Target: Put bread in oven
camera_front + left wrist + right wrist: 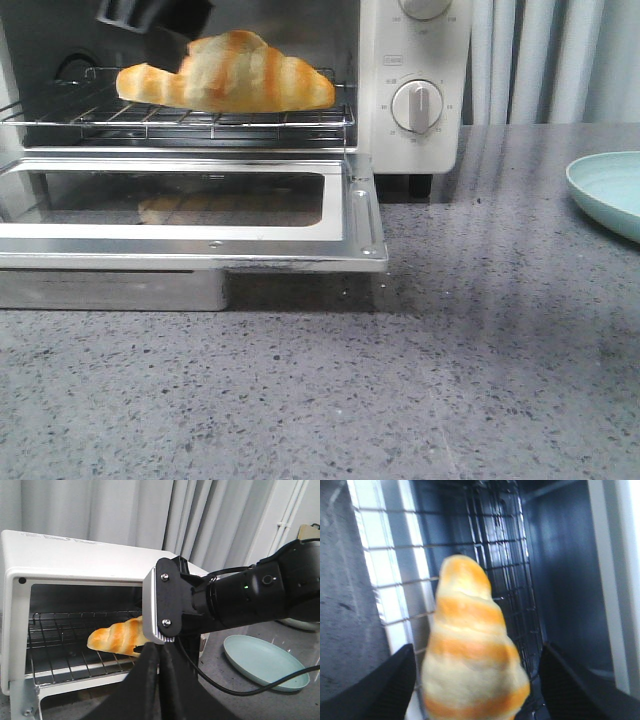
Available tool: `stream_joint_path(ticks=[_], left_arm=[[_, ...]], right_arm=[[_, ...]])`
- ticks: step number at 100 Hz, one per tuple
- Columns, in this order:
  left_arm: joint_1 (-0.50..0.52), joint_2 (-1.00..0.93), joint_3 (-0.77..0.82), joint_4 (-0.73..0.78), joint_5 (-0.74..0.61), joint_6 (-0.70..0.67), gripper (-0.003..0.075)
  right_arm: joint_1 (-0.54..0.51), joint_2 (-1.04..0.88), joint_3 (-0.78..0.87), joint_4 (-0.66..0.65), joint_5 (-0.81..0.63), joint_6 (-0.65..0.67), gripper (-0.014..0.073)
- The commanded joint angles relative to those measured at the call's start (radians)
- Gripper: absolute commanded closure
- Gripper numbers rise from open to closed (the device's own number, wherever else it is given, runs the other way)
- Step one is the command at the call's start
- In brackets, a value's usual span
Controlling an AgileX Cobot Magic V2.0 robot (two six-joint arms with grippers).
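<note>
Bread (228, 75): lying on the wire rack (180, 118) inside the oven (400, 60).
Right gripper (477, 685): fingers spread either side of it, not touching (mostly cropped).
Left gripper (161, 680): fingers together, tips cut off.
Door (190, 215): down.

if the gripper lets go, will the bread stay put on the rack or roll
The bread probably stays: it lies lengthwise across the rack. Its rounded, tapered shape could rock slightly. It looks light, so a nudge from the right gripper might shift it.
</note>
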Motion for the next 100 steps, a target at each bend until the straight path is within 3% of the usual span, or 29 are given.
stream_joint_path(ticks=[1, 34, 54, 70, 100], left_arm=[[-0.008, 0.014, -0.033, 0.043, -0.044, -0.004, 0.0741], [-0.008, -0.015, -0.031, 0.082, 0.009, -0.004, 0.0741], [-0.008, -0.166, 0.035, 0.098, 0.011, -0.002, 0.0741], [0.003, -0.279, 0.104, 0.095, 0.029, -0.002, 0.0741], [0.172, -0.264, 0.245, 0.095, -0.095, -0.002, 0.0741]], right_arm=[[0.033, -0.055, -0.053, -0.042, 0.012, 0.012, 0.013], [0.157, -0.057, -0.107, 0.051, 0.131, 0.012, 0.013], [0.204, -0.086, -0.107, 0.081, 0.184, 0.012, 0.013], [0.211, -0.139, -0.107, 0.182, 0.224, 0.012, 0.013], [0.211, -0.235, -0.107, 0.198, 0.421, 0.012, 0.013]])
